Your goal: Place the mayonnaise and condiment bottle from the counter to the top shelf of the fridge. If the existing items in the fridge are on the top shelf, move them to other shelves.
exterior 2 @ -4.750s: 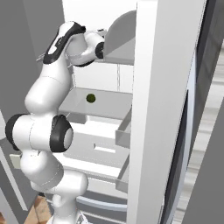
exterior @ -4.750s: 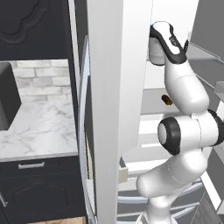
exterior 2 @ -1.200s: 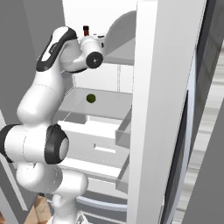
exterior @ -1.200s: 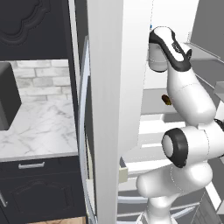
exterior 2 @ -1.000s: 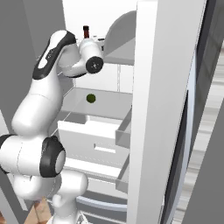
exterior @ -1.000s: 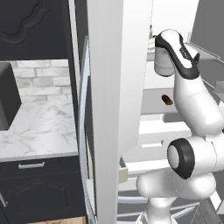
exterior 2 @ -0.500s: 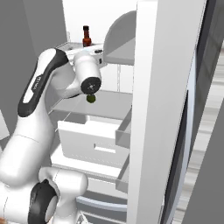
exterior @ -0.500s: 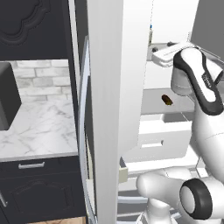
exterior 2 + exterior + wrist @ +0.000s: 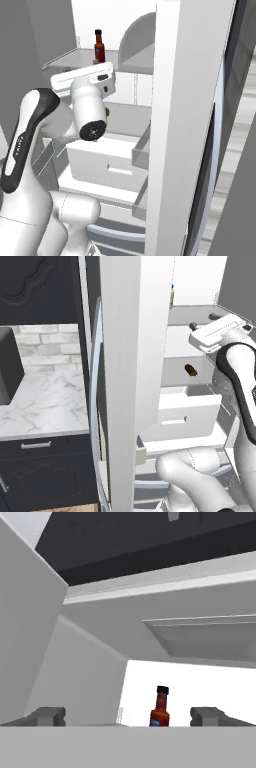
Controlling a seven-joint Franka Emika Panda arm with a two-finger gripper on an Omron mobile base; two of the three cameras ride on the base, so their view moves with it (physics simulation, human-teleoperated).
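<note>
With its two dark fingers spread wide and empty, the white arm's gripper (image 9: 128,716) is hanging in front of the slim dark red condiment bottle (image 9: 99,46), which is standing upright on the fridge's pale grey top shelf (image 9: 67,60), suggesting that the bottle has just been set down there.

The condiment bottle (image 9: 99,46) (dark red, black cap) stands upright on the fridge's top shelf (image 9: 67,61).
</note>
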